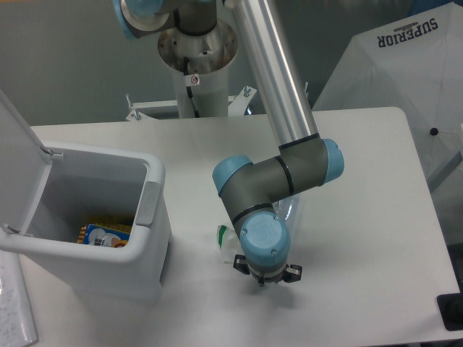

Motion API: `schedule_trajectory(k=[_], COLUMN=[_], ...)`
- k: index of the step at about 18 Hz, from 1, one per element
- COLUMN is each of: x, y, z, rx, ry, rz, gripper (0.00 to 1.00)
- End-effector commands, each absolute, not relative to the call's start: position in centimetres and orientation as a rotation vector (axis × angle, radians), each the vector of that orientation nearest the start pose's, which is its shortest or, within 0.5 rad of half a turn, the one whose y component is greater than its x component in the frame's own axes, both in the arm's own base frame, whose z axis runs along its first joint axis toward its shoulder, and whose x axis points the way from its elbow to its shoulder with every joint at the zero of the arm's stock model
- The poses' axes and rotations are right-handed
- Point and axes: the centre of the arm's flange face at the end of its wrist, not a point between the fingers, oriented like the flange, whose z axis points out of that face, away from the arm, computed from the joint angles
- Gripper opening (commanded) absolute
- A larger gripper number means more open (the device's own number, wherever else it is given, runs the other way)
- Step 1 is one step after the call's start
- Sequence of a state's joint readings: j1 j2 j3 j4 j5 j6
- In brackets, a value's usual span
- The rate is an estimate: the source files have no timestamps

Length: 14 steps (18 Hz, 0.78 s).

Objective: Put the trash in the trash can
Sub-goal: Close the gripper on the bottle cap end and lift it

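Note:
The white trash can stands at the table's left with its lid swung open. A wrinkly white wrapper with a green mark lies just right of the can, and my wrist covers most of it. Something clear, maybe the bottle, shows beside the forearm joint. My gripper points straight down just in front of the wrapper's right part. Its black fingers show on both sides of the blue wrist cap, set apart and clear of the wrapper.
A blue and yellow packet lies inside the can. The arm's pedestal is at the table's back. A white cover marked SUPERIOR stands beyond the right edge. A black object sits at the front right corner, and paper at the front left.

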<state>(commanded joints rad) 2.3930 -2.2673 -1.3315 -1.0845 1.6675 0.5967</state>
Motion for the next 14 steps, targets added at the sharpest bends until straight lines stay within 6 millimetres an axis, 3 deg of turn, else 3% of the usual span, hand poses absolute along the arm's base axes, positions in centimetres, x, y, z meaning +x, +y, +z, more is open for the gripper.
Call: schedule_trajectory(k=[4, 12, 14], x=[-46.2, -50.2, -50.1], y=[58.2, 54.6, 54.1], z=[26.8, 40.0, 44.0], rx=[-3.003, -2.613, -2.507], ry=[-0.398, -0.416, -0.377], rz=[0.142, 0.067, 0.074], gripper=[0.0, 0.0, 0.0])
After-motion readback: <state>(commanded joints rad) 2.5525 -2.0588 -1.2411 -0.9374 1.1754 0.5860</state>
